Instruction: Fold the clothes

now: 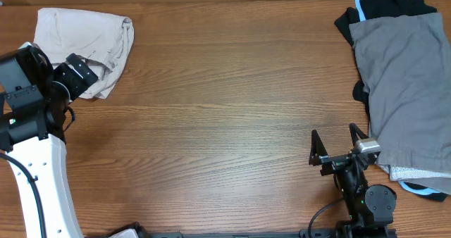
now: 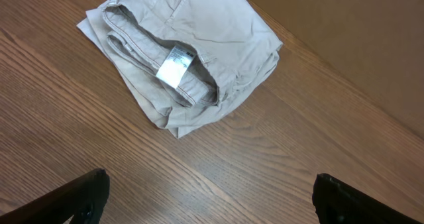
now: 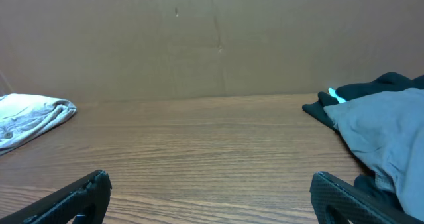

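Observation:
The clothes, a pair of cream khaki shorts [image 1: 91, 37], lie bunched in a loose folded heap at the table's far left corner. In the left wrist view the shorts [image 2: 212, 32] show a waistband and a small white label [image 2: 174, 66]. My left gripper [image 1: 83, 74] hovers at their near edge, open; in its own view the left gripper [image 2: 212, 191] has only bare wood between its fingers, with the shorts just ahead. My right gripper [image 1: 335, 141] stands open and empty at the front right, far from the shorts [image 3: 30, 114], which show at the left of the right wrist view.
A grey garment [image 1: 409, 90] lies spread over a black garment with light-blue trim [image 1: 384, 5] at the right edge, close beside the right gripper [image 3: 211, 184]. A brown cardboard wall [image 3: 212, 38] backs the wooden table [image 1: 225, 111].

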Available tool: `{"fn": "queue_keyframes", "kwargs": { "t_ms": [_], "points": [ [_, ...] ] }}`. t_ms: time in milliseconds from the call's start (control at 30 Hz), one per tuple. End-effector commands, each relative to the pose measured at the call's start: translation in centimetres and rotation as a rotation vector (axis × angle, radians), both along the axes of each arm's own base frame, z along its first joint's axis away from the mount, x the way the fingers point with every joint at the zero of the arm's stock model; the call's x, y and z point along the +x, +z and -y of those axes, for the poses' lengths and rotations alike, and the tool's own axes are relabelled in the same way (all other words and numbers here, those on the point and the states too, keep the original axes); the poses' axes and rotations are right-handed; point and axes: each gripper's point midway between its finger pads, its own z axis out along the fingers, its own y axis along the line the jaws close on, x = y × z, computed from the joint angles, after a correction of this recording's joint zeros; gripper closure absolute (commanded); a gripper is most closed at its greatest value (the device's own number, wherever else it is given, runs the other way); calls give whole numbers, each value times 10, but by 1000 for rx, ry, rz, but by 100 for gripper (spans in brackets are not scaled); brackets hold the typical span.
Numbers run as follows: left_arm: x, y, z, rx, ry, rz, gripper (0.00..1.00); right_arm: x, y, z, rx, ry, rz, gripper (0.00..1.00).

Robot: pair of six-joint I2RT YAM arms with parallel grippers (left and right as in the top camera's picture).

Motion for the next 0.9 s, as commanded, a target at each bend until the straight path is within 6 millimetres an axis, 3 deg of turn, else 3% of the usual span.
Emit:
{"fn": "queue_keyframes", "kwargs": {
  "t_ms": [0,367,500,633,733,867],
  "points": [
    [1,-1,1,13,-19,-6,0,0,-2,3,0,-16,3,0],
    [0,-1,1,13,-18,-6,0,0,-2,3,0,-16,3,0],
    [-10,17,6,33,-22,44,0,0,-2,3,0,-16,3,0],
    [-30,32,33,56,-75,109,0,0,-2,3,0,-16,3,0],
    [-49,22,62,71,-142,119,0,0,-2,3,0,-16,3,0],
    [-68,16,70,167,-131,196,0,0,-2,3,0,-16,3,0]
  ]
}}
